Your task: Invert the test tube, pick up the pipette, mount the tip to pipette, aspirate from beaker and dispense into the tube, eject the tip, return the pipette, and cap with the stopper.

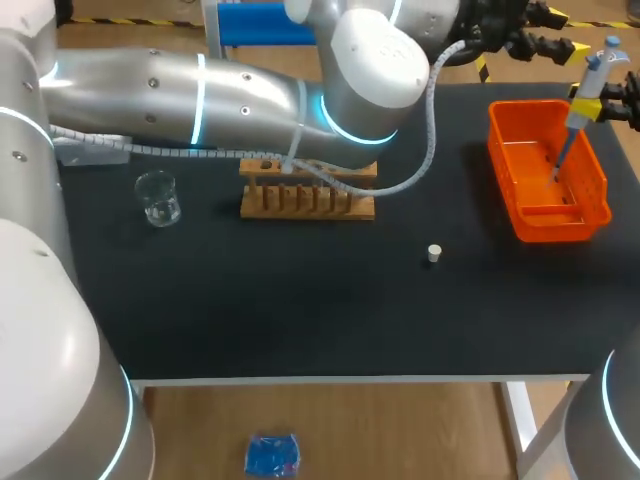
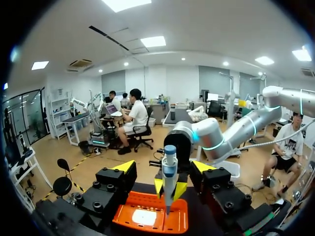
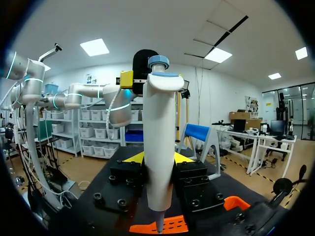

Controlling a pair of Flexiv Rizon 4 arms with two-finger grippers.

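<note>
- Ejecting the tip seemed the step in hand: the pipette [image 1: 598,68] was gripped by the right hand [image 3: 157,158] over the orange bin [image 1: 560,226], at the worktop's far right corner.
- The left hand [image 2: 163,168] was spread wide nearby; a release of the tip into the bin was called for next.

Robotics lab bench. A silver robot arm [image 1: 200,95] stretches over a black table [image 1: 300,310] carrying a wooden test-tube rack [image 1: 307,201], a glass beaker [image 1: 158,198] at the left and, far right, a pipette [image 1: 588,92] above an orange bin [image 1: 560,226].
</note>
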